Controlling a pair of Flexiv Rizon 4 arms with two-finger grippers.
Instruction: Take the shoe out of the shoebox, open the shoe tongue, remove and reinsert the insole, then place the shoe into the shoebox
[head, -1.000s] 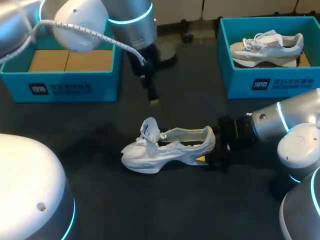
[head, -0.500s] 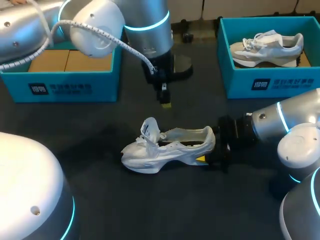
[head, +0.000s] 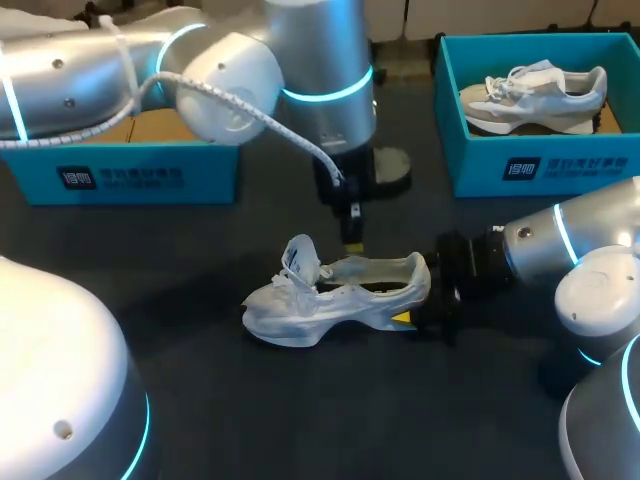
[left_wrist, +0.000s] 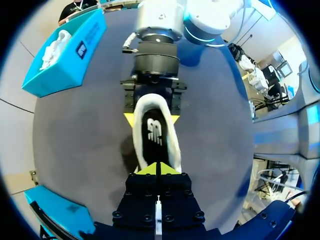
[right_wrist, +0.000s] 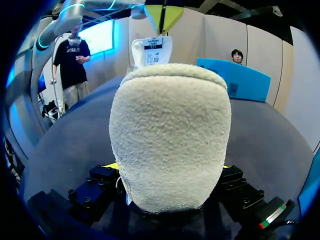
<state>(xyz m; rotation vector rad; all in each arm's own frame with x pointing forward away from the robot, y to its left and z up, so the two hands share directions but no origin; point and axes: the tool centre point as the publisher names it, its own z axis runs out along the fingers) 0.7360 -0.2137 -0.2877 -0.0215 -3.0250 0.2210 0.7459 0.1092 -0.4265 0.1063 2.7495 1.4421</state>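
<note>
A white shoe lies on the dark table with its tongue standing up and its black insole showing in the opening. My right gripper is shut on the shoe's heel, one yellow tip on each side of it. My left gripper hangs just above the shoe's opening, between tongue and heel, its yellow tips pressed together and holding nothing. In the right wrist view the left gripper shows above the tongue's label.
A teal shoebox with a cardboard floor stands at the back left. A second teal shoebox at the back right holds another pale shoe. Bare dark table surrounds the shoe.
My left arm has swung from near the left shoebox rightward and down to hover over the shoe's opening. The shoe and my right arm have stayed put.
</note>
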